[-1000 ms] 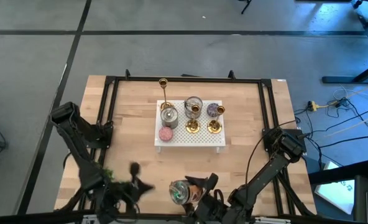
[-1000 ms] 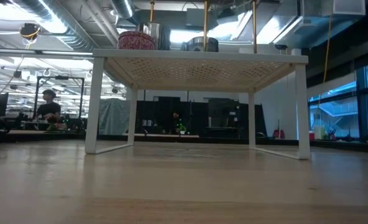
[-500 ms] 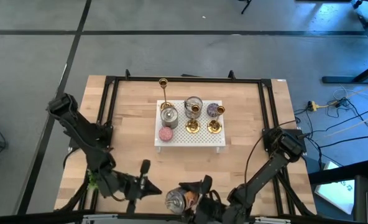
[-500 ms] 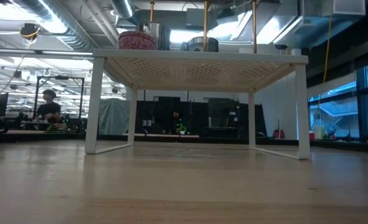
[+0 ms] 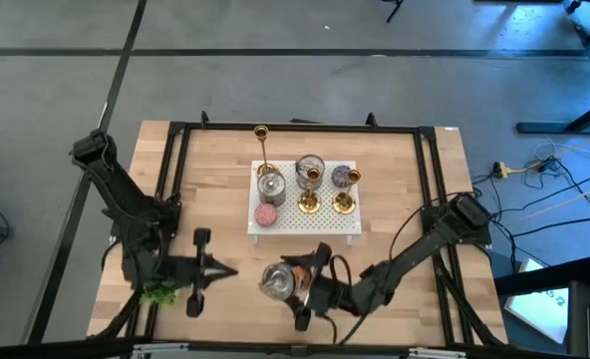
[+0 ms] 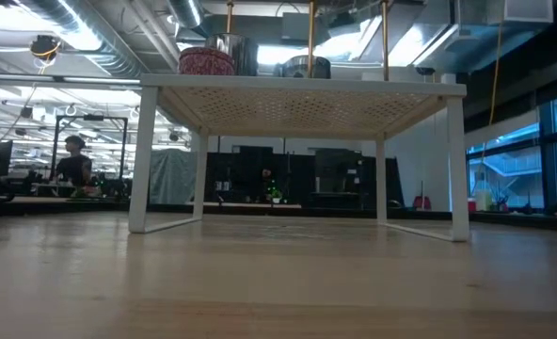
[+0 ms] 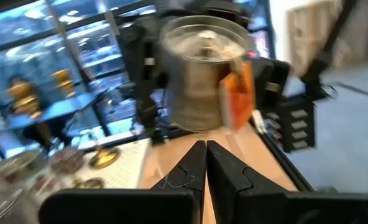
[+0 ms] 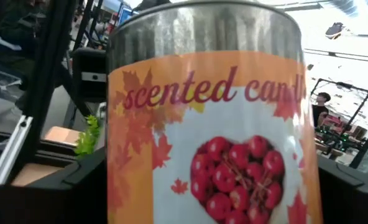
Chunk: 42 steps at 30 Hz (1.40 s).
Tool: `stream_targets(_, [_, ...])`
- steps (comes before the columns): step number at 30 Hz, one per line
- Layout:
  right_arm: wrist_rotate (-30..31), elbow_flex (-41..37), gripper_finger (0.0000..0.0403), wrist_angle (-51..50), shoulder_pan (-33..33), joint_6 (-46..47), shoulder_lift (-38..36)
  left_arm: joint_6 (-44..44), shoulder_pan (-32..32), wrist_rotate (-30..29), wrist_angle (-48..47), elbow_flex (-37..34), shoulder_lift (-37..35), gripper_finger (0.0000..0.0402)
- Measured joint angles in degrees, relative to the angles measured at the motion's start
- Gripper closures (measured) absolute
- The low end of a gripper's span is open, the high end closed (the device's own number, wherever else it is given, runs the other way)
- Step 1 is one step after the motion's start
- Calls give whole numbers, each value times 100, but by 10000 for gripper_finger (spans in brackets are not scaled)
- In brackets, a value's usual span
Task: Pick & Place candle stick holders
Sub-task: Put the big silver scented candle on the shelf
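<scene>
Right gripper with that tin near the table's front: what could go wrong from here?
The right gripper holds a scented-candle tin, not a candle stick holder, so the task may stall. The shut left gripper points at the tin; they could collide. On the white shelf, the crowded holders could topple if the tin goes back.

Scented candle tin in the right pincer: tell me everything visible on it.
The scented candle tin is a silver metal cylinder with an orange autumn-leaf label reading "scented cand…" above a heart of red berries. It sits between the fingers of the right pincer, held off the table near the front edge, in front of the white shelf. In the high view it looks tilted, its shiny top showing. The left pincer, shut, sits apart from it to its left.
</scene>
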Motion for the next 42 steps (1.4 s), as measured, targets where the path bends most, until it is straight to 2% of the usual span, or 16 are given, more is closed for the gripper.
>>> stream_targets(7, [-270, -576, 50, 559, -273, 57, -205, -351, 264, -46, 181, -261, -231, 390])
stream_targets(11, [-547, -982, 50, 1278, -404, 217, -294, -516, 468, -40, 302, -268, -151, 391])
stream_targets(17, [-571, -1645, 50, 2609, -544, 389, -313, -1175, 807, -63, 437, -268, -75, 381])
stream_targets(24, [-605, -1718, 50, 2680, -501, 605, -315, -1540, 998, -40, 432, -268, -78, 355])
stream_targets(29, [-594, -1718, 50, 2672, -461, 605, -315, -1876, 1207, 91, 430, -264, -116, 320])
stream_targets(31, [-406, -1718, 50, 2672, -459, 604, -315, -2100, 1350, 403, 432, -257, -116, 302])
stream_targets(35, [383, -1718, 50, 2703, -461, 531, -315, -2415, 1578, 917, 390, -255, -57, 267])
stream_targets(42, [632, -1787, 51, 2770, -459, 545, -315, -2417, 1600, 590, 392, -250, 172, 231])
